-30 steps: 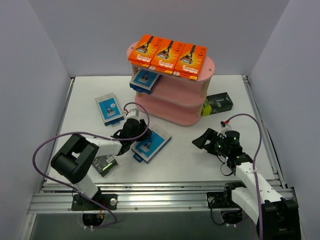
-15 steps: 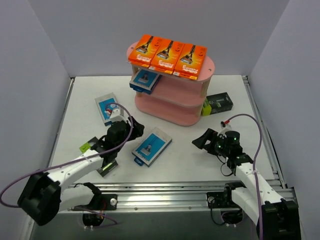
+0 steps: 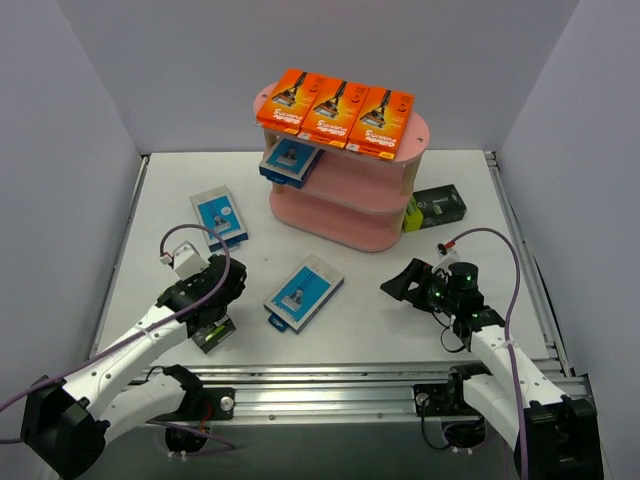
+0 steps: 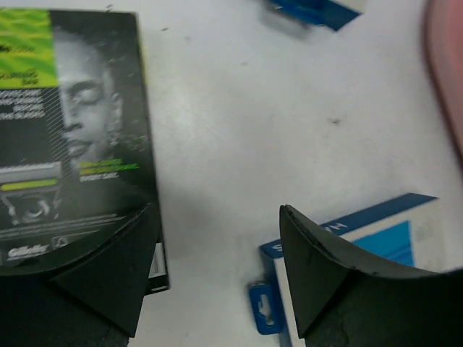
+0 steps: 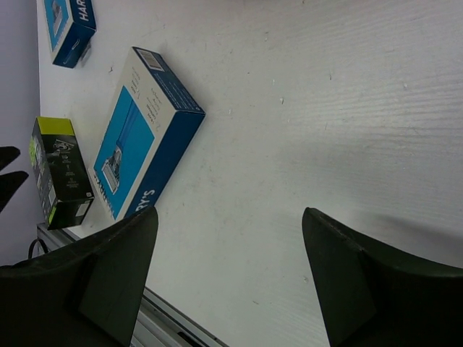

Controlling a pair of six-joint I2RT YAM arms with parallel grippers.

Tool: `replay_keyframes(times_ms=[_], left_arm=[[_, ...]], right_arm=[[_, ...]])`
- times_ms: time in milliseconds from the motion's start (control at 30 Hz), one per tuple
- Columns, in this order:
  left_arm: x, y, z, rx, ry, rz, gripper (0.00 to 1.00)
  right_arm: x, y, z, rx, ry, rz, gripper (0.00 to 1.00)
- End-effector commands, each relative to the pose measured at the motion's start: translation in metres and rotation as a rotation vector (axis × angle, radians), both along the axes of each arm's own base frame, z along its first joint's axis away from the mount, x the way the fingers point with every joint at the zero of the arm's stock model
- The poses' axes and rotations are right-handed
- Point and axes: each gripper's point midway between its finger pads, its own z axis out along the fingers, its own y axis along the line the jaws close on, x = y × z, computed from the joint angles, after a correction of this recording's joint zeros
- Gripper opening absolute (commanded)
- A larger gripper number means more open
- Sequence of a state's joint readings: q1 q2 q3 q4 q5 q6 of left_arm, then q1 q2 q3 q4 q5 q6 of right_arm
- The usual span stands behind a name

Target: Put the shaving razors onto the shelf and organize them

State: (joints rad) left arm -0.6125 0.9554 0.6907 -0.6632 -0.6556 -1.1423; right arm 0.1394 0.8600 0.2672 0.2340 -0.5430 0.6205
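The left gripper point(image 3: 222, 302) has its fingers point(image 4: 116, 275) spread wide with only bare table point(image 4: 231, 130) in the gap. In the wrist view a black-and-lime pack point(image 4: 72, 130) lies flat at 9 o'clock of that gap, part of its lower edge hidden under a fingertip; whether they touch I cannot tell. The central blue pack point(image 4: 383, 238) lies at 4 o'clock, partly behind the other finger. Seen from above, the black-and-lime pack sits just at 6 o'clock of this gripper, the central blue pack near at 3 o'clock, and a second blue pack point(image 3: 220, 217) lies flat at 12 o'clock.

The right gripper point(image 3: 397, 284) also has its fingers point(image 5: 340, 275) spread and empty, low over the table and pointing toward 9 o'clock, where the central blue pack lies well apart.

The shelf point(image 3: 345, 190) stands at 12 o'clock on the table. Three orange packs point(image 3: 335, 108) lie side by side on its top tier, and a third blue pack point(image 3: 290, 160) sits on the middle tier at the 9 o'clock end. Another black pack point(image 3: 438, 207) lies on the table just beside the shelf's 3 o'clock end.
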Motion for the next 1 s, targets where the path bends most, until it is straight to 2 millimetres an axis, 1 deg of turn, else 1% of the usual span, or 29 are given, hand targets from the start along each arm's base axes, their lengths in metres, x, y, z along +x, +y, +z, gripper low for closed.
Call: replay_keyframes(times_ms=[0, 67, 133, 267, 367, 400, 433, 467, 500, 533, 667, 700, 767, 800, 967], left_arm=[[-0.027, 0.032, -0.025, 0.042, 0.114, 0.192, 0.76], [-0.030, 0.033, -0.032, 0.027, 0.126, 0.216, 0.77], [-0.035, 0.042, -0.037, 0.021, 0.130, 0.281, 0.77], [-0.038, 0.054, -0.044, 0.019, 0.129, 0.337, 0.77], [-0.045, 0.060, -0.056, 0.008, 0.148, 0.365, 0.77], [-0.041, 0.058, -0.058, -0.013, 0.133, 0.363, 0.77], [-0.045, 0.059, -0.067, -0.016, 0.149, 0.364, 0.77], [-0.045, 0.061, -0.071, -0.027, 0.154, 0.374, 0.77], [-0.039, 0.055, -0.073, -0.050, 0.145, 0.347, 0.77], [-0.038, 0.054, -0.077, -0.048, 0.149, 0.334, 0.77], [-0.029, 0.053, -0.083, -0.033, 0.156, 0.325, 0.77], [-0.023, 0.050, -0.081, -0.039, 0.137, 0.313, 0.77], [-0.018, 0.047, -0.081, -0.050, 0.137, 0.307, 0.77], [-0.010, 0.044, -0.082, -0.057, 0.124, 0.291, 0.77], [0.012, 0.030, -0.091, -0.083, 0.140, 0.252, 0.76]], right_arm=[[-0.001, 0.008, 0.005, 0.014, -0.034, 0.049, 0.77], [-0.002, 0.008, 0.005, 0.016, -0.036, 0.055, 0.77], [-0.003, 0.009, 0.006, 0.016, -0.037, 0.058, 0.77], [-0.003, 0.010, 0.007, 0.021, -0.041, 0.064, 0.77], [-0.003, 0.011, 0.004, 0.019, -0.035, 0.066, 0.77], [-0.003, 0.011, 0.004, 0.020, -0.034, 0.068, 0.77], [-0.002, 0.011, 0.004, 0.020, -0.034, 0.068, 0.77], [-0.002, 0.011, 0.003, 0.020, -0.032, 0.069, 0.77], [-0.002, 0.012, 0.003, 0.021, -0.031, 0.068, 0.77], [-0.002, 0.012, 0.003, 0.021, -0.030, 0.070, 0.77], [-0.002, 0.012, 0.002, 0.016, -0.030, 0.069, 0.77], [-0.002, 0.012, 0.002, 0.015, -0.028, 0.067, 0.77], [-0.001, 0.011, 0.001, 0.013, -0.027, 0.065, 0.77], [-0.001, 0.011, 0.001, 0.012, -0.026, 0.063, 0.77], [0.000, 0.010, -0.001, 0.004, -0.020, 0.057, 0.77]])
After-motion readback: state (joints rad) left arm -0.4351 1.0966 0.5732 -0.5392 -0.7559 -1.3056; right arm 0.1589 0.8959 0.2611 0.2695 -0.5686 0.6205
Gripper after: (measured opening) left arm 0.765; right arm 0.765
